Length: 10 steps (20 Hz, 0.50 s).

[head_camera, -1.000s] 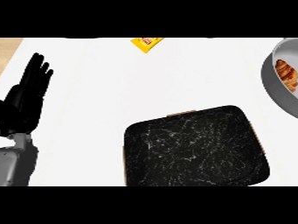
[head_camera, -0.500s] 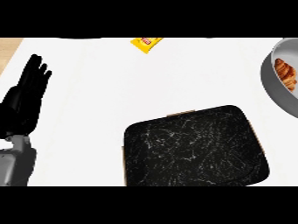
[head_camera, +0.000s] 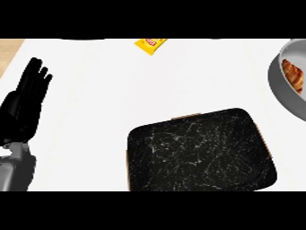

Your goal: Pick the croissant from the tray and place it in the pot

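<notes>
Croissant (head_camera: 293, 75) already in pot (head_camera: 281, 92), right edge of frame; tray (head_camera: 198, 155) bare, lower centre. Left hand (head_camera: 23, 105) rests at left, fingers straight, holding nothing. Placement looks done; no further move needed

Croissant (head_camera: 293, 76) inside grey pot (head_camera: 279, 92) at right edge. Black tray (head_camera: 198, 155) lower centre. Left hand (head_camera: 24, 105) open, resting at left.

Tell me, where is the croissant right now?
In the head view, the croissant lies inside the grey pot at the right edge, above the black tray.
</notes>
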Each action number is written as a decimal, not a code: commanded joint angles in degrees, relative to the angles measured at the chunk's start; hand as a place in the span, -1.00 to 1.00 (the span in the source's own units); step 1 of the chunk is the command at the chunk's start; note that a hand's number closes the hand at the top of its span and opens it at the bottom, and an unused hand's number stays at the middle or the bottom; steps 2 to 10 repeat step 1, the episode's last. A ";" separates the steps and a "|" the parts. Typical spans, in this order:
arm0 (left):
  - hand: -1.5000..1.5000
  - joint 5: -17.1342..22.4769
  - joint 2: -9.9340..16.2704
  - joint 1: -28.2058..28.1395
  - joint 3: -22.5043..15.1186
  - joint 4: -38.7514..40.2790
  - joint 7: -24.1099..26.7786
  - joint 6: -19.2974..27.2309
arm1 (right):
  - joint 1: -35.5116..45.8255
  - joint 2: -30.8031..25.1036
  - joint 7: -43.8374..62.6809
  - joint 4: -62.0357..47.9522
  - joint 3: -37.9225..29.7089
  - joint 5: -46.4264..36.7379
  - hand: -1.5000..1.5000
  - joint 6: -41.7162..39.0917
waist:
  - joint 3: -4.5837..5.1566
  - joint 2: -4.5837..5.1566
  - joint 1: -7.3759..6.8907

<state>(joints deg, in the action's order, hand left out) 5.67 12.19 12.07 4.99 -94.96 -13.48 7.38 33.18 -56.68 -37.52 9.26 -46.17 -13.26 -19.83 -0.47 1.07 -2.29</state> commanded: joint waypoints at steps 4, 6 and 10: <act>0.00 -0.37 -0.01 -1.23 -0.17 -0.32 1.05 -0.45 | -2.49 0.35 -2.31 -0.35 -0.24 0.44 -1.00 -1.57 | 0.00 -0.05 0.10; 0.00 -0.37 -0.01 -1.23 -0.17 -0.32 1.05 -0.45 | -2.49 0.35 -2.31 -0.35 -0.24 0.44 -1.00 -1.57 | 0.00 -0.05 0.10; 0.00 -0.37 -0.01 -1.23 -0.17 -0.32 1.05 -0.45 | -2.49 0.35 -2.31 -0.35 -0.24 0.44 -1.00 -1.57 | 0.00 -0.05 0.10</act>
